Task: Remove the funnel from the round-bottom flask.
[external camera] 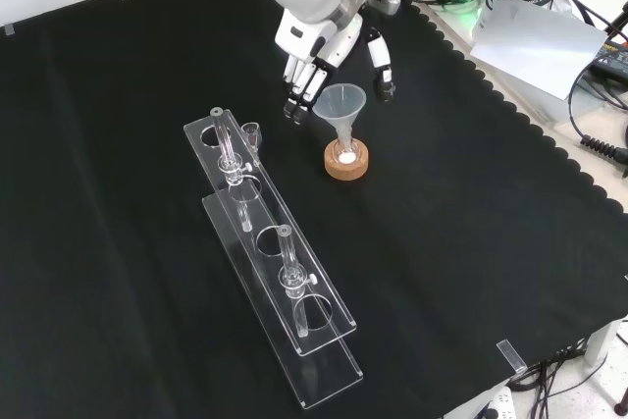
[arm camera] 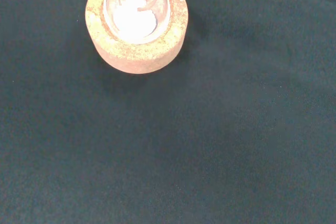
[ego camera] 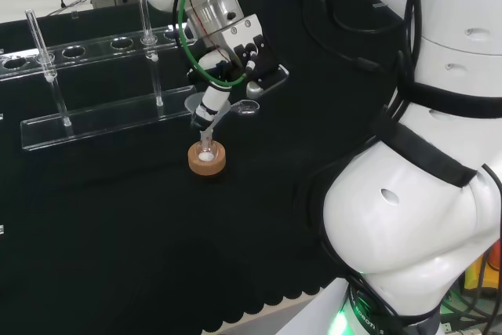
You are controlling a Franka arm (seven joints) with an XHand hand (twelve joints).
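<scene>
My hand (external camera: 329, 51) hangs over the black cloth (external camera: 471, 242), coming in from twelve o'clock in the front view. My fingers (external camera: 297, 105) point down and are relaxed, not curled round anything; my thumb (external camera: 385, 74) stands apart on the other side, so the hand is spread around the funnel's mouth without closing on it. Whether a fingertip touches the rim I cannot tell.

The funnel (external camera: 340, 110) is clear and stands upright with its stem down in the neck of the round flask (external camera: 345, 152). In the front view its wide mouth sits between my fingers at ten o'clock of it and my thumb at one o'clock. In the head view the funnel (ego camera: 205, 110) is partly hidden behind one of my fingers (ego camera: 212, 101), which reaches down toward the flask (ego camera: 206, 152).

The flask sits in a cork ring (external camera: 347, 162) on the cloth, with something white in its belly. From the wrist, the cork ring (arm camera: 137, 51) is seen from above with the flask (arm camera: 136, 11) nested in it, glass neck rising out of the middle.

At about eight o'clock from the cork ring in the front view lies a long clear rack (external camera: 280, 287) with round holes, holding two glass tubes (external camera: 228, 149) upright. In the head view the rack (ego camera: 86, 84) stands at about ten o'clock from the cork ring (ego camera: 207, 159), well apart from it.
</scene>
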